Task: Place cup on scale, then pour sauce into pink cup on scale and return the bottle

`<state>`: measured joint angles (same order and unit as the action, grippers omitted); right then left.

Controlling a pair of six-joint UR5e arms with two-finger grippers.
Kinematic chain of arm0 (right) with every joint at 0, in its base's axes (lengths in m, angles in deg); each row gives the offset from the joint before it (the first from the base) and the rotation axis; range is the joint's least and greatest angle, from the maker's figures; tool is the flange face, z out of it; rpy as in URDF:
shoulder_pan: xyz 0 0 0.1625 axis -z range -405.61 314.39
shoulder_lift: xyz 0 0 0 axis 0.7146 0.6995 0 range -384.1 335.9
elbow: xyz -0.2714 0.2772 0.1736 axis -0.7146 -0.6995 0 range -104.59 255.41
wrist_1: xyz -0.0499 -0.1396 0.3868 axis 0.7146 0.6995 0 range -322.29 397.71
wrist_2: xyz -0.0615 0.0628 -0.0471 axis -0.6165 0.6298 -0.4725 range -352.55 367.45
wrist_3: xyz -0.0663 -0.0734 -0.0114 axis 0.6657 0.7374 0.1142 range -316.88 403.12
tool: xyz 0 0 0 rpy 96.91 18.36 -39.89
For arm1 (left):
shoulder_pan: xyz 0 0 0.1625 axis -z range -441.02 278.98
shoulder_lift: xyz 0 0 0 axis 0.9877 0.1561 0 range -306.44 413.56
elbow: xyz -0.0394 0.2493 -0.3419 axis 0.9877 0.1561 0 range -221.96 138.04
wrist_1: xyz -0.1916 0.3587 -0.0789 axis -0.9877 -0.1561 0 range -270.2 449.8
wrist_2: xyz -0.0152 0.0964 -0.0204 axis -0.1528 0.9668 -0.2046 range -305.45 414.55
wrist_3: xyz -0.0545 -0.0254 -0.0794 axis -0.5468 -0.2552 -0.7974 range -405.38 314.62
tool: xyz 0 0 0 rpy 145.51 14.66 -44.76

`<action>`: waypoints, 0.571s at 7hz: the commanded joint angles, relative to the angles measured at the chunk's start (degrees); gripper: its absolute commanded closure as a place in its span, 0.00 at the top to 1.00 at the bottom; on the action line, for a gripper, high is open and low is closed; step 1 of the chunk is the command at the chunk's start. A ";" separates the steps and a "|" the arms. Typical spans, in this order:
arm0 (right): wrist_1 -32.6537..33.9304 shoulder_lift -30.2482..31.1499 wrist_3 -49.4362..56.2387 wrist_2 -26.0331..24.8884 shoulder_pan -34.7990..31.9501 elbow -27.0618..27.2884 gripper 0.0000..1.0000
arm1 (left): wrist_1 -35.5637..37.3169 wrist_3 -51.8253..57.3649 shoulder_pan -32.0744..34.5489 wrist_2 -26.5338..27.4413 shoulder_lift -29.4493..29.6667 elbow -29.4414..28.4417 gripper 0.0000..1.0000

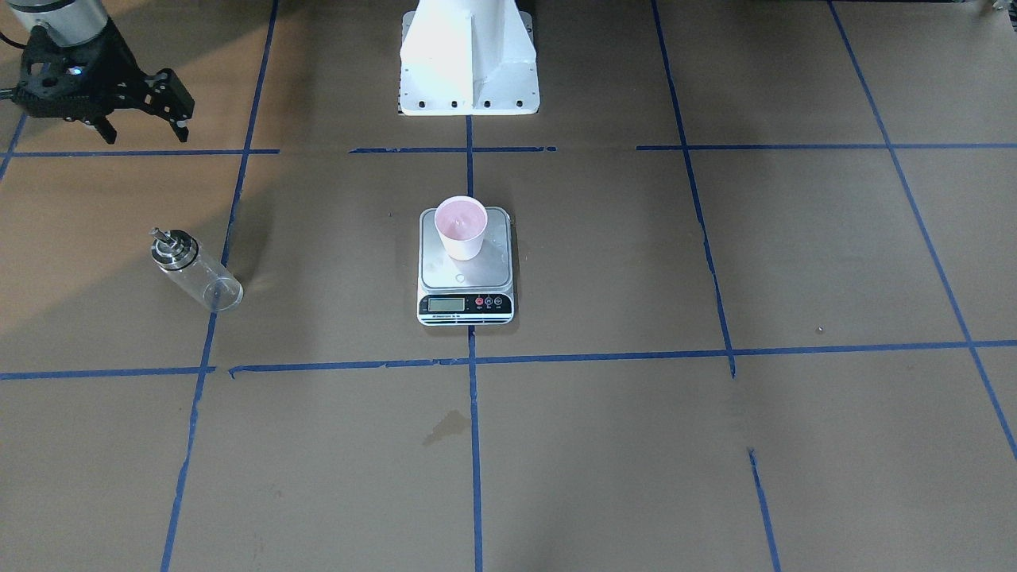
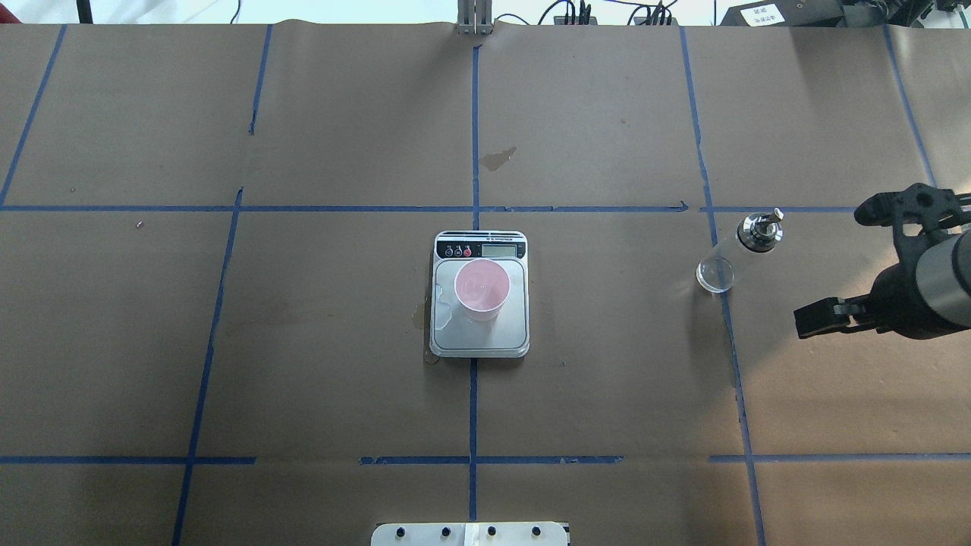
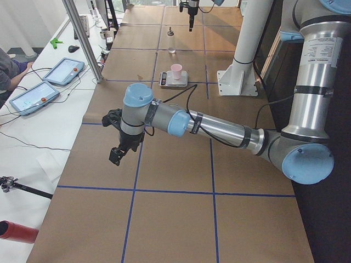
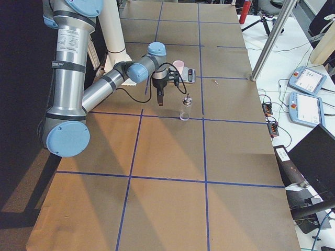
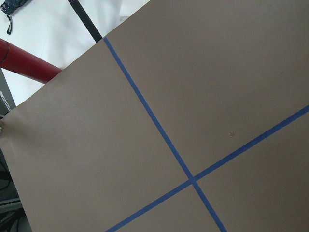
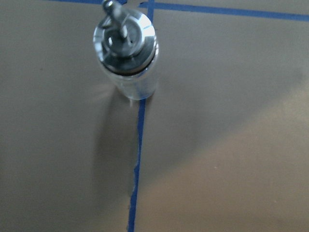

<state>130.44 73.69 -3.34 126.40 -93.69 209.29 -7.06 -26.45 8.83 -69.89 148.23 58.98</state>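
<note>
Right fingers [image 2: 819, 318] gape wide and empty at the overhead's right edge, near the upright bottle [image 2: 734, 254], off to one side of it. Cup [image 2: 482, 287] sits on the scale [image 2: 485, 337] mid-frame so pours get weighed. Only the side view catches the left fingers [image 3: 116, 156]; they're open.

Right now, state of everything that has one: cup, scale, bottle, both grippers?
scale: flat on the table, display unreadable.
cup: upright on the scale's platform, contents unclear.
bottle: upright on the table, cap on, ungripped.
right gripper: open, empty, beside the bottle, not touching.
left gripper: above the table, away from the scale; open.
</note>
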 commanded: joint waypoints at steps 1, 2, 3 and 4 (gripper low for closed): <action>2.10 -0.58 25.94 12.82 -18.97 -7.53 1.00 | 1.05 0.05 -0.03 -0.01 -0.01 -1.08 1.00; 1.75 -0.67 38.34 17.76 -27.07 -14.19 1.00 | 1.06 0.05 -0.03 -0.01 -0.10 -1.01 1.00; 1.66 -0.67 48.38 17.98 -32.46 -19.48 1.00 | 1.06 0.05 -0.03 0.08 -0.10 -1.09 1.00; 1.92 -0.85 54.57 17.11 -34.51 -22.84 1.00 | 0.88 0.05 -0.11 0.08 -1.06 -1.44 1.00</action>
<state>132.20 73.01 41.32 143.28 -123.59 191.66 -6.07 -26.40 8.78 -69.84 147.91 57.86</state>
